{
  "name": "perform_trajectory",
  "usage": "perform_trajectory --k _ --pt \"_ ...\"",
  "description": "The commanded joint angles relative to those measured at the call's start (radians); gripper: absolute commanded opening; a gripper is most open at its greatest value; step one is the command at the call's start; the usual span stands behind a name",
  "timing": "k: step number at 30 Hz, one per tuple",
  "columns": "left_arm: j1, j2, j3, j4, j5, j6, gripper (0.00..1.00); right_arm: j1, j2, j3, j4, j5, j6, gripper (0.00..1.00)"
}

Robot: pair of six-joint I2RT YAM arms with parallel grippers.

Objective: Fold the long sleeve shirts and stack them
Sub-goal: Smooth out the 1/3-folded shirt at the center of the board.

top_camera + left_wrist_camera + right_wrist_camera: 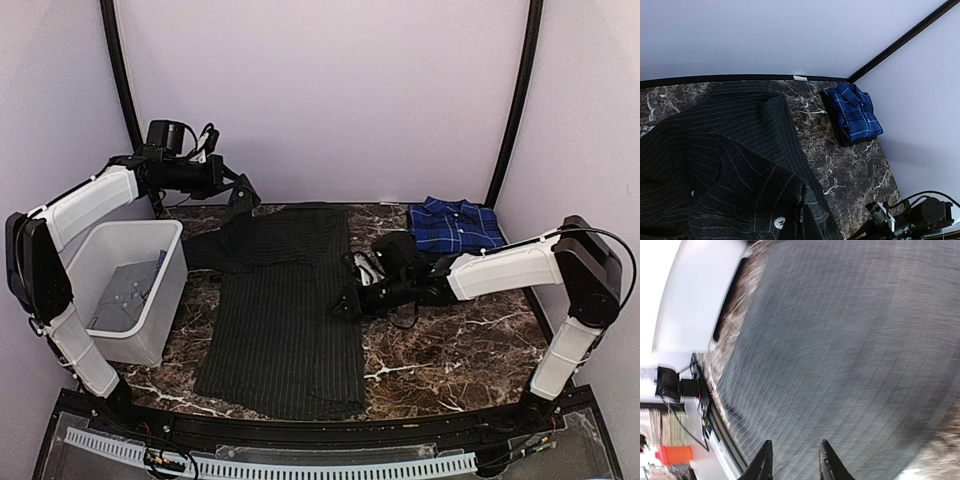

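Note:
The black pinstriped long sleeve shirt (285,330) lies spread flat on the marble table, collar end toward the back. My left gripper (241,194) is raised at the back left, shut on that shirt's sleeve, which hangs from it down to the table. In the left wrist view the buttoned cuff (775,220) bunches around the left gripper (802,222). My right gripper (349,302) sits low at the shirt's right edge. Its fingers (824,455) stand apart over the striped cloth (840,340), nothing between them. The blue plaid shirt (455,224) lies folded at the back right (854,114).
A white plastic bin (160,300) stands at the left edge of the table with something grey inside. Black frame posts (515,100) rise at both back corners. Bare marble (450,350) shows right of the black shirt.

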Motion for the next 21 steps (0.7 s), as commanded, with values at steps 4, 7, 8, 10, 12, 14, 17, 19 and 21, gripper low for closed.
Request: perform_trajectory --k 4,7,8,10,12,14,17,19,21 --pt "-0.099 -0.078 -0.091 0.081 0.05 -0.026 0.0 -0.045 0.046 -0.126 0.193 -0.158 0.067 0.2" --pt "-0.11 -0.071 -0.127 0.096 0.051 -0.038 0.0 -0.043 0.026 -0.224 0.264 -0.174 0.112 0.17" --pt "-0.115 -0.07 -0.135 0.1 0.051 -0.039 0.0 -0.039 0.016 -0.248 0.272 -0.174 0.117 0.17" --pt "-0.123 -0.065 -0.144 0.106 0.051 -0.042 0.0 -0.027 -0.001 -0.287 0.273 -0.169 0.122 0.17" --pt "-0.131 -0.056 -0.146 0.111 0.056 -0.044 0.0 -0.003 -0.01 -0.312 0.265 -0.163 0.124 0.17" --pt "-0.141 -0.049 -0.145 0.113 0.061 -0.044 0.0 0.019 -0.017 -0.333 0.265 -0.161 0.132 0.17" --pt "-0.155 -0.041 -0.145 0.114 0.07 -0.044 0.0 0.059 -0.04 -0.358 0.243 -0.144 0.143 0.16" --pt "-0.163 -0.041 -0.145 0.11 0.071 -0.04 0.0 0.085 -0.073 -0.369 0.212 -0.117 0.147 0.16" --pt "-0.171 -0.044 -0.145 0.105 0.072 -0.036 0.0 0.099 -0.123 -0.389 0.194 -0.097 0.158 0.16"
